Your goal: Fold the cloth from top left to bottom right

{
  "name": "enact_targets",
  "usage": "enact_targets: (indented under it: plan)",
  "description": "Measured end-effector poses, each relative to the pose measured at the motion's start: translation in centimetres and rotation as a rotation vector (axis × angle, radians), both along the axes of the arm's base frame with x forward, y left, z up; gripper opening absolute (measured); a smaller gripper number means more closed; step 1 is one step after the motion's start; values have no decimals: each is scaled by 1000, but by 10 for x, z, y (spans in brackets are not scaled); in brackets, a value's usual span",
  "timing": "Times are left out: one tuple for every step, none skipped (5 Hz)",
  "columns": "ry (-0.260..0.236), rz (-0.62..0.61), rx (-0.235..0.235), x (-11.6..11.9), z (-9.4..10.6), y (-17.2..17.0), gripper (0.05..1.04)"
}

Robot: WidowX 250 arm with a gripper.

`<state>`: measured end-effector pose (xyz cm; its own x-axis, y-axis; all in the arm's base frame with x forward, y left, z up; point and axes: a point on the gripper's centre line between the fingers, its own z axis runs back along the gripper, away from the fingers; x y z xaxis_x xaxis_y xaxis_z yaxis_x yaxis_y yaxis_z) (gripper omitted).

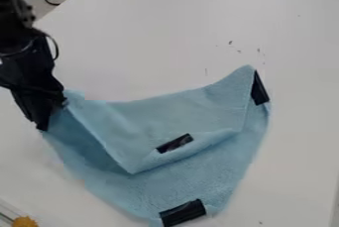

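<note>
The gripper (53,116) is touching the cloth (192,171) at nine o'clock—whether it is pinching, I cannot tell. The half-folded cloth is spreading toward six o'clock on the table (298,146).

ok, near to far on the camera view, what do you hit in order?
Lower black strip at the cloth's near edge → middle black strip on the folded-over flap → upper black strip at the right edge → dark specks on the table.
</note>
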<state>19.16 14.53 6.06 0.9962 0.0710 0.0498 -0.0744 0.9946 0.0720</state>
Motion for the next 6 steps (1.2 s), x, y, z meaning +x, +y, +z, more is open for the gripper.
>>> enact_targets:
  plan:
    - [-14,-22,48,15,27,-21,56]
    - [-19,-61,81,35,52,-57,56]
    - [-18,-103,80,47,59,-99,55]
    - [-7,-126,41,57,45,-133,55]
    - [45,-206,-10,78,23,-166,55]
    - [45,-229,-26,89,14,-177,71]
